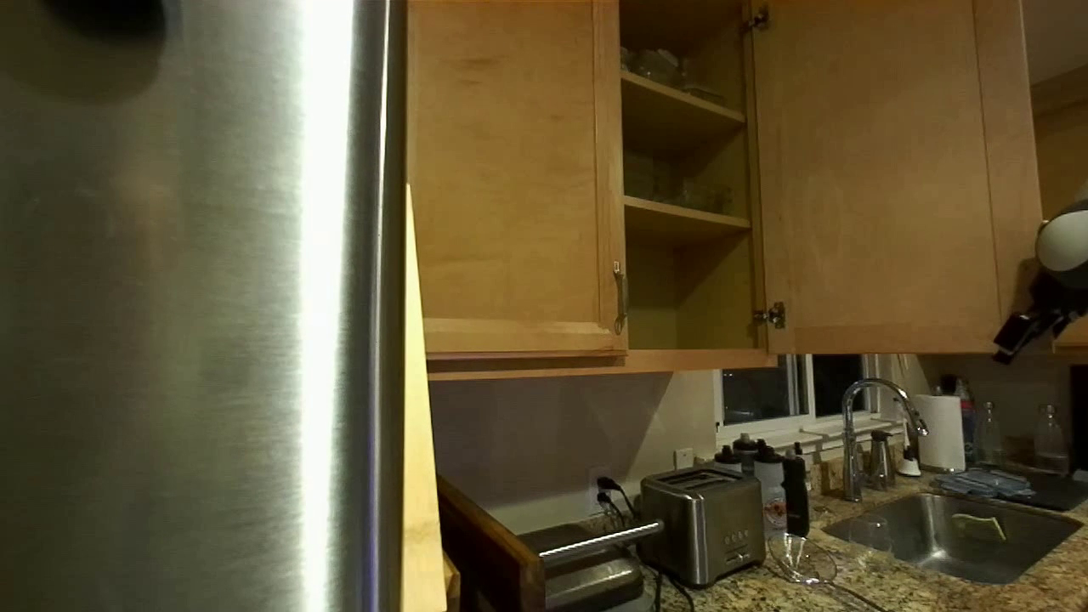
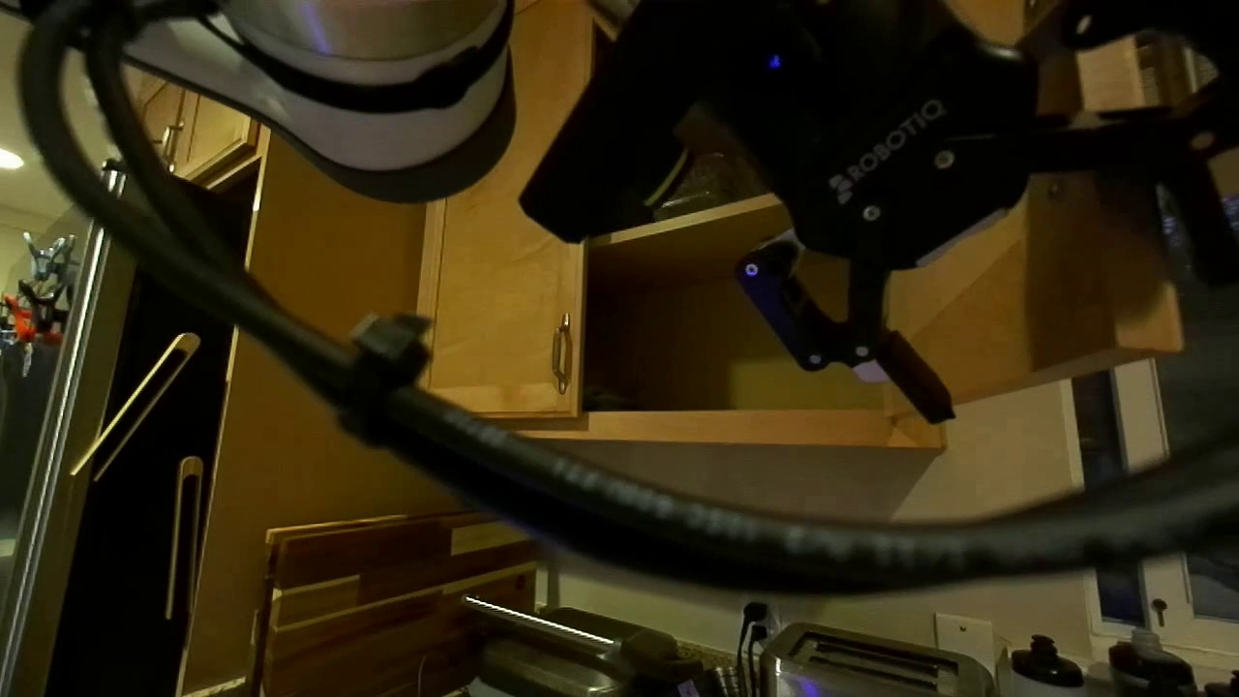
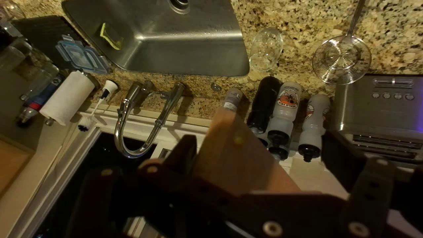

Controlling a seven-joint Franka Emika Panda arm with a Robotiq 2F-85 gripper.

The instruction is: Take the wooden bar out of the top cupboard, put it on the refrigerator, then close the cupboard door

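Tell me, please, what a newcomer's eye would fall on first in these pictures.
Probably the refrigerator, whose brushed steel fills the left of an exterior view. Near the middle there, the top cupboard stands open, its cupboard door spread to the right of the shelves. In an exterior view, a thick black cable sweeps across the picture, below the robot's dark, parted fingers.

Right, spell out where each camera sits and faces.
Exterior view: close by the refrigerator, facing the top cupboard; arm at the right edge.
Exterior view: behind the cables, facing the top cupboard from below; arm, open jaws above.
Wrist view: on the arm, facing down at the sink; open jaws at bottom.
Both exterior views share the top cupboard and toaster.
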